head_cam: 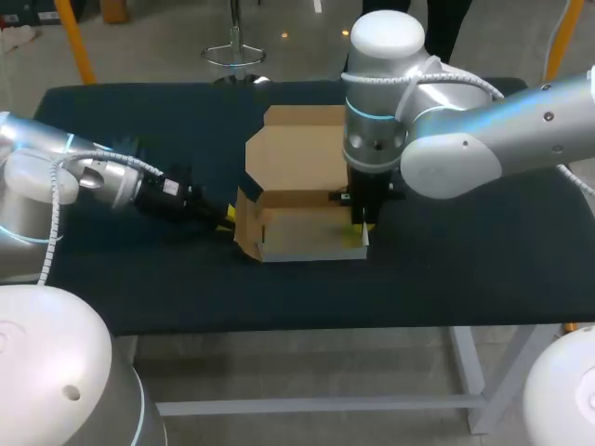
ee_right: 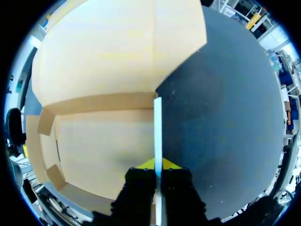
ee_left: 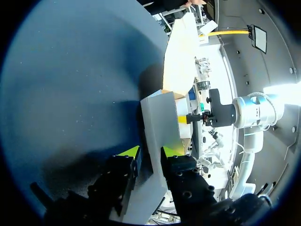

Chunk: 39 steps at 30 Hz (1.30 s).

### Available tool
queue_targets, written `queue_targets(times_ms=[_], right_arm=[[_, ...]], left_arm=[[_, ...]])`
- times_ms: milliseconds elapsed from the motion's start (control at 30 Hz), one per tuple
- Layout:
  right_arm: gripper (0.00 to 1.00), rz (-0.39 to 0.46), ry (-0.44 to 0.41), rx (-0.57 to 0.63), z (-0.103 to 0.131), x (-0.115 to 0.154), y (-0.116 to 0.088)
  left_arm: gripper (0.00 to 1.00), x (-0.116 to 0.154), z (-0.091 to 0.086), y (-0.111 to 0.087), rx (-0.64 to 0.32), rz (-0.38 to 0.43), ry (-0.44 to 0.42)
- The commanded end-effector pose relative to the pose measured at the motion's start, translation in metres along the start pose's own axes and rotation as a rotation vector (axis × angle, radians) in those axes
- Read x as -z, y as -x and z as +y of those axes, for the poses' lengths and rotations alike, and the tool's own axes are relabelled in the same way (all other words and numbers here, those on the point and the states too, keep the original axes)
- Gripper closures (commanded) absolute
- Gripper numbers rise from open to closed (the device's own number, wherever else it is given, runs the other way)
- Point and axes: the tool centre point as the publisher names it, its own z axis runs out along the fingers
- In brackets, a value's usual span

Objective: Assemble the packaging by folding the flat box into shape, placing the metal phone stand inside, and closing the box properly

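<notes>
From the head view, the box (head_cam: 307, 230) sits in the middle of the table (head_cam: 465, 269). It is partly shaped: the walls stand up and the lid (head_cam: 297, 153) lies open, tilted back to the far side. The left gripper (head_cam: 230, 216) is at the box's left end and the right gripper (head_cam: 358, 232) comes down on its right end. No phone stand shows on the table in this view. I judge the folding to be well along, with loading the stand and closing the lid not yet done.

The left wrist view shows what the head view cannot. The left wall (ee_left: 157, 122) stands just beyond the left gripper's two yellow tips, with a dark gap on one side of it. The jaws stand slightly apart outside the wall and do not clamp it.

The right wrist view looks straight down into the box. The right wall (ee_right: 157, 127) shows as a thin white edge pinched between the right gripper's yellow tips, so the jaws are closed on it. The brown floor (ee_right: 103, 150) inside is bare, with small corner flaps folded in. Only this view makes it plain that the phone stand is not in the box.
</notes>
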Motion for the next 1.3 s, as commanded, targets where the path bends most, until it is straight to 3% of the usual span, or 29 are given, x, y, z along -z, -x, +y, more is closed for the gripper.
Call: queue_targets(times_ms=[33,633,1300], right_arm=[[1.0,-0.003,-0.004,0.001,0.001,0.001,-0.001],[1.0,-0.003,-0.004,0.001,0.001,0.001,-0.001],[1.0,-0.003,-0.004,0.001,0.001,0.001,-0.001]], left_arm=[[0.68,-0.006,-0.001,-0.007,0.007,0.007,-0.007],[0.59,-0.018,-0.001,-0.022,0.091,0.057,-0.03],[0.62,-0.036,-0.002,-0.029,0.132,0.038,-0.032]])
